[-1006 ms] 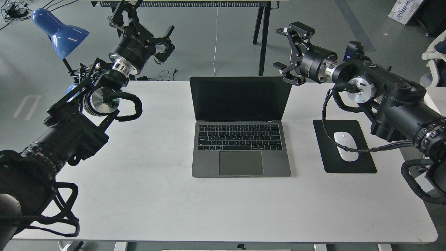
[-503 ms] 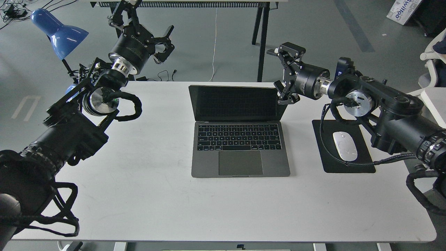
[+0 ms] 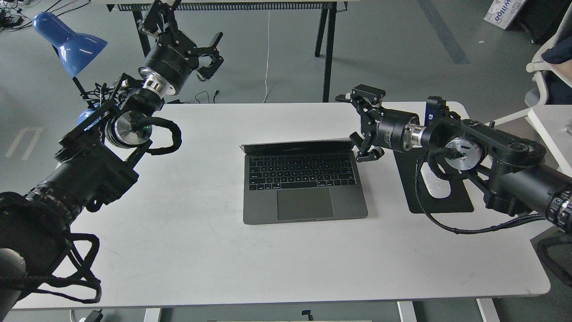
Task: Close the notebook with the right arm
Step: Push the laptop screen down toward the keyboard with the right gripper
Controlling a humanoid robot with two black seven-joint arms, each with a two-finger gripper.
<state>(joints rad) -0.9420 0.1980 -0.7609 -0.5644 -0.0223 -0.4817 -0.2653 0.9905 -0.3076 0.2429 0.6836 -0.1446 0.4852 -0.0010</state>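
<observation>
The space-grey notebook point(image 3: 305, 185) lies in the middle of the white table point(image 3: 187, 250). Its lid point(image 3: 297, 146) is tilted far forward, so I see only its top edge as a thin strip above the keyboard; the screen is hidden. My right gripper point(image 3: 361, 126) is open, its fingers spread top and bottom, right at the lid's right end. My right arm point(image 3: 473, 152) reaches in from the right, over the mouse pad. My left gripper point(image 3: 208, 56) is open and empty, raised beyond the table's far left edge.
A black mouse pad point(image 3: 440, 192) with a white mouse point(image 3: 431, 185) lies right of the notebook, partly under my right arm. A blue lamp point(image 3: 67, 42) stands at the far left corner. A dark-legged table point(image 3: 321, 49) stands behind. A chair point(image 3: 547, 58) is at the right.
My right gripper has moved left and down onto the lid's right end. The lid has swung from upright to leaning far forward. The view has shifted slightly. The left arm has not moved.
</observation>
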